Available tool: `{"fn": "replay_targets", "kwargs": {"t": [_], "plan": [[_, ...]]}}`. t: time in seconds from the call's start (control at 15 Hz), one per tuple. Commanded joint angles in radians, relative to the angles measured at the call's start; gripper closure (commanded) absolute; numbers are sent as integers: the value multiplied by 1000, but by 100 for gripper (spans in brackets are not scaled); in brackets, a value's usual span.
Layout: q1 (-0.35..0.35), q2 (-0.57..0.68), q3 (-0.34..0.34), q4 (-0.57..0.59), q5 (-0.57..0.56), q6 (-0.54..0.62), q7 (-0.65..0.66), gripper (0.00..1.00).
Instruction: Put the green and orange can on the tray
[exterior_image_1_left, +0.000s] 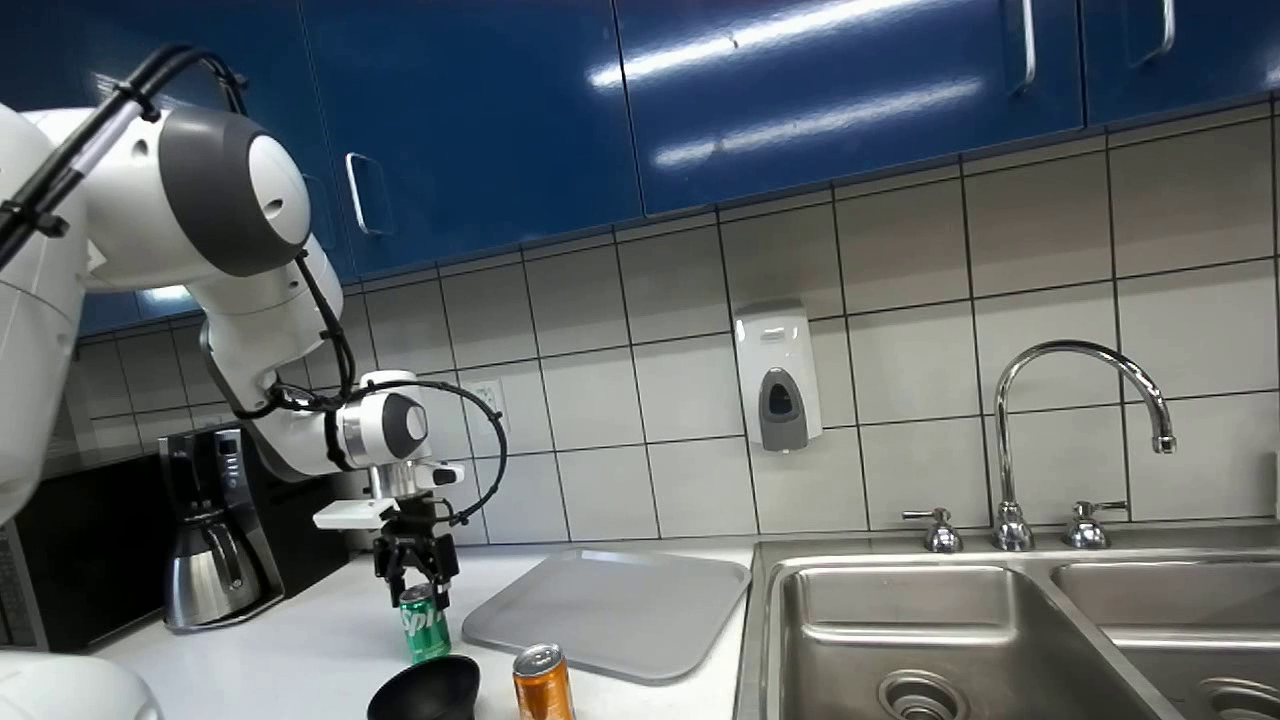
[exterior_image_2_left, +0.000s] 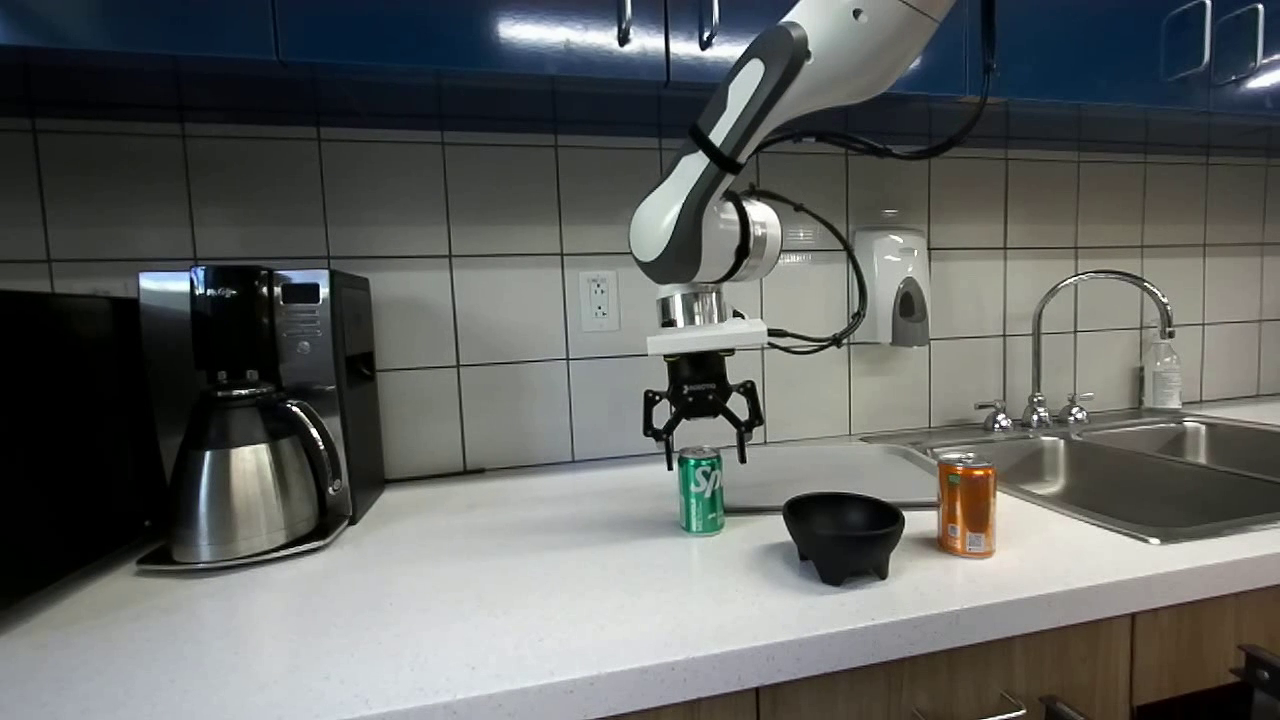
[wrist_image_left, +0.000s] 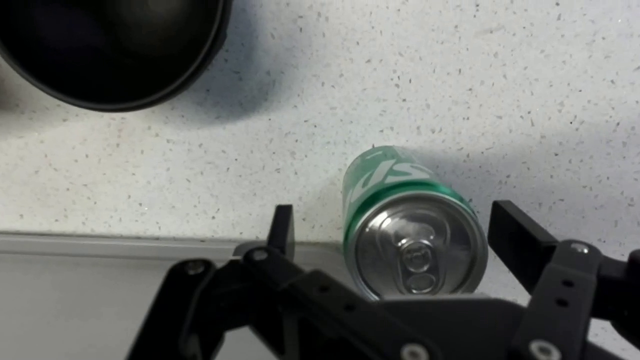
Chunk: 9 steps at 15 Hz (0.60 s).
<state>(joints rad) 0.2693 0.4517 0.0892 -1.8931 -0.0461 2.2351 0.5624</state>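
Note:
The green can stands upright on the white counter beside the tray's corner; it also shows in an exterior view and in the wrist view. My gripper points down over it, open. In the wrist view the fingers stand on either side of the can's top, with a gap on both sides. The orange can stands upright on the counter near the sink, also in an exterior view; it is out of the wrist view. The pale grey tray lies flat near the wall, with no can on it.
A black bowl stands on the counter between the cans, in front of the tray. A coffee maker stands at the left. The steel sink with its faucet is to the right of the tray. A soap dispenser hangs on the wall.

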Motion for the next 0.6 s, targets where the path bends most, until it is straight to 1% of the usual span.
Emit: {"fn": "replay_targets", "kwargs": {"t": [0.0,0.4,0.53], "plan": [[14,39,-8,37,-1,-11,-23,0],[22,76,-14,63,-6,5,-28,0],[21,70,-10,64,6,-5,-26,0]]}}
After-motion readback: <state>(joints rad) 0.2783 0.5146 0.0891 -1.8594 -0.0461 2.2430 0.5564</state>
